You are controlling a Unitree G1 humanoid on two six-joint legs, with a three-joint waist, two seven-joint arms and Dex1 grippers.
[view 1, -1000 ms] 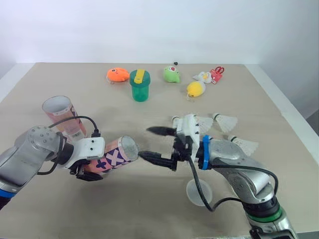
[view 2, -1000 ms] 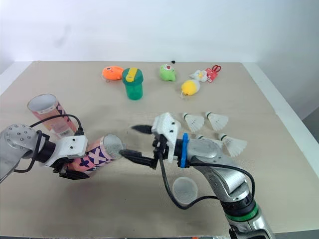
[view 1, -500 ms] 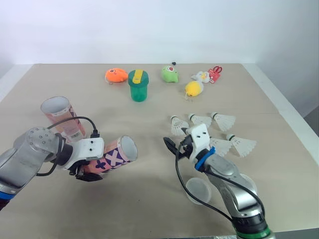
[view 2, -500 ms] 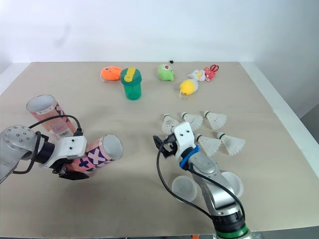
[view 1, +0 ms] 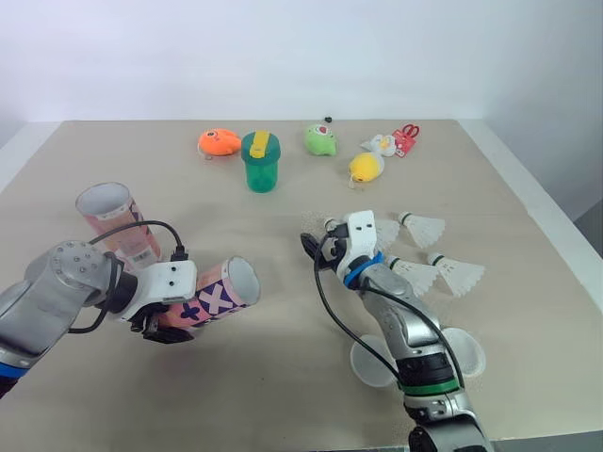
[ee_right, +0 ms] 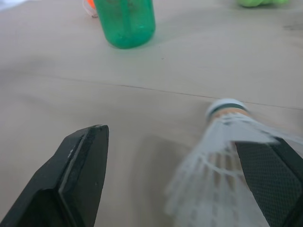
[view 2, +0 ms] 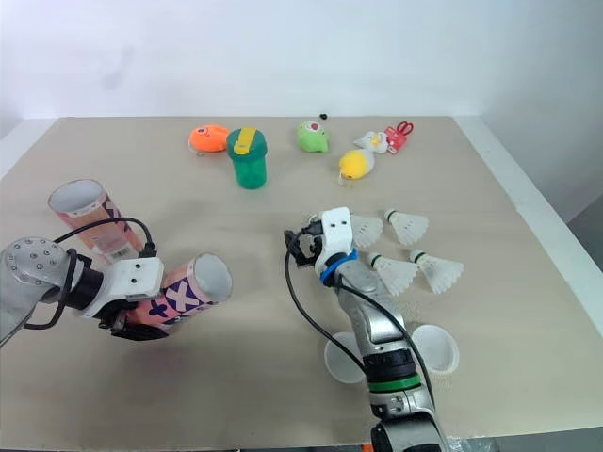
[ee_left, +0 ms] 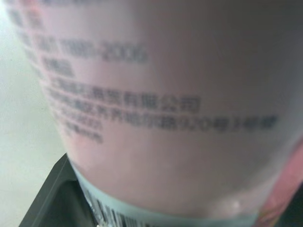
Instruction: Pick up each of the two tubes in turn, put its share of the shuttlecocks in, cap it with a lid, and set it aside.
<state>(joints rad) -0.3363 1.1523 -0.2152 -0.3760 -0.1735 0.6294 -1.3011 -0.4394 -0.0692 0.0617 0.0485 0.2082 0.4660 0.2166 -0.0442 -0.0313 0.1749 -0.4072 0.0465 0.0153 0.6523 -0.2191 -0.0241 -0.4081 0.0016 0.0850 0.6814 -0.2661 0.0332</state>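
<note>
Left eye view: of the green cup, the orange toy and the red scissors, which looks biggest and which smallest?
1. green cup
2. orange toy
3. red scissors
All three lie in the far row, so nearness hardly skews this.

Open pink tube (view 1: pixel 212 297) tilted, second tube (view 1: pixel 115 218) upright, white shuttlecocks (view 1: pixel 457 274) lying, clear lids (view 2: pixel 438 350) flat.

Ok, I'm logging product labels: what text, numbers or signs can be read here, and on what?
"-2006": end of a blurred number line on the held tube.
"有限公司": within a blurred line lower on it; its other lines are too blurred.
"+" and "X" marks: on its side, in the head views.
Barcode near its end: digits unreadable.
Standing tube: label too small to read.
</note>
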